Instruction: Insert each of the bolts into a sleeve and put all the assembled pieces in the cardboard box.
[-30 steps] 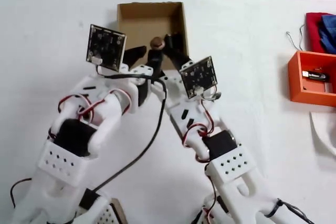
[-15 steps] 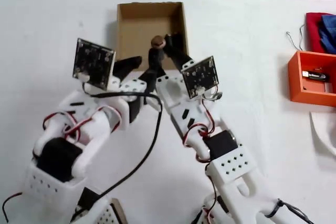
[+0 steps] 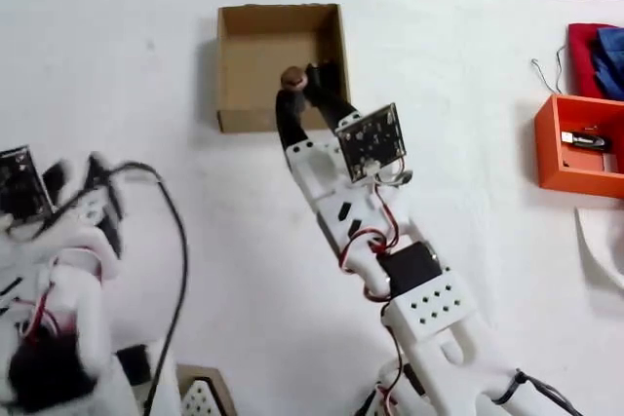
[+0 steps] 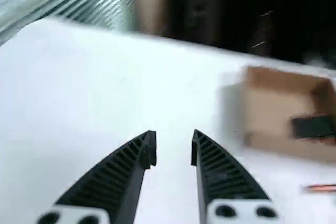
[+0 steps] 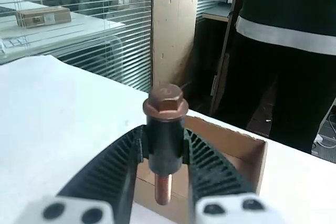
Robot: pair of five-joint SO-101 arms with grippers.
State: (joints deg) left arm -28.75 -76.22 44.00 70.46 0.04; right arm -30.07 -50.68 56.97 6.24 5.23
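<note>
**A:** Which step is this?

**B:** Drop-off. The right hand (image 5: 164,148) is clamped on the black sleeve (image 5: 165,153). The copper bolt (image 5: 165,103) is already through it, with the head on top and the shank tip poking out underneath. The piece sits upright between the jaws.

**A:** Where is it relative to the box?

**B:** In the high view the right hand (image 3: 297,94) hangs over the near-right part of the cardboard box (image 3: 244,56), and the bolt head is above the inside. The right wrist view shows the box's near wall just beyond the shank tip. I can't tell how high the piece is off the box floor.

**A:** And the left?

**B:** The left hand (image 4: 173,148) is over bare table (image 3: 468,65), well apart from the box. Its jaws are parted with nothing between them. I'd say it's out of this step.

**A:** What's the next move?

**B:** My read is that the insertion is done for this piece and only the release is left. The right hand probably needs to go a bit further in past the near wall, maybe lower, and then spread its jaws. Released upright, the piece could tip or catch the wall, so it needs to clear the rim first.
</note>
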